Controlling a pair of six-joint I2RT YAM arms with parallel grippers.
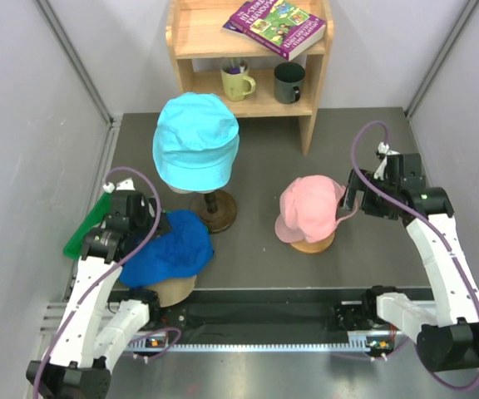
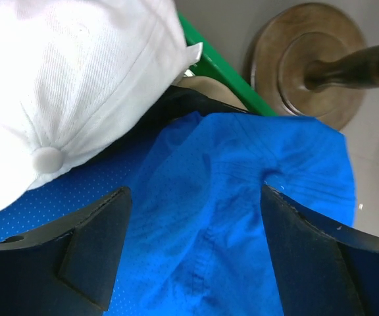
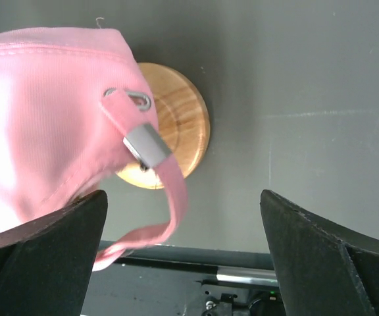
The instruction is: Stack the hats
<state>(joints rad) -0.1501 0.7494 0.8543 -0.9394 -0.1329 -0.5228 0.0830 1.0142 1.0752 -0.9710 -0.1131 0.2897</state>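
A cyan bucket hat (image 1: 196, 141) sits on a tall wooden stand (image 1: 214, 209). A pink cap (image 1: 310, 206) rests on a round wooden stand (image 1: 314, 244). A royal blue cap (image 1: 173, 248) lies at front left on a tan rounded thing (image 1: 173, 289). My left gripper (image 1: 150, 223) is open, with its fingers (image 2: 97, 237) spread just above the blue cap (image 2: 229, 197). A white cap (image 2: 64, 85) lies beside it, and a strip of black fabric (image 2: 166, 105) shows under it. My right gripper (image 1: 349, 202) is open beside the pink cap (image 3: 45, 118), and the cap's strap (image 3: 170, 191) hangs near its left finger.
A wooden shelf (image 1: 314, 91) at the back holds a book (image 1: 274, 25), a green mug (image 1: 238, 81) and a dark mug (image 1: 289, 81). A green flat thing (image 1: 86, 229) lies by the left wall. Grey walls close both sides. The stand's base (image 2: 308, 59) is near the blue cap.
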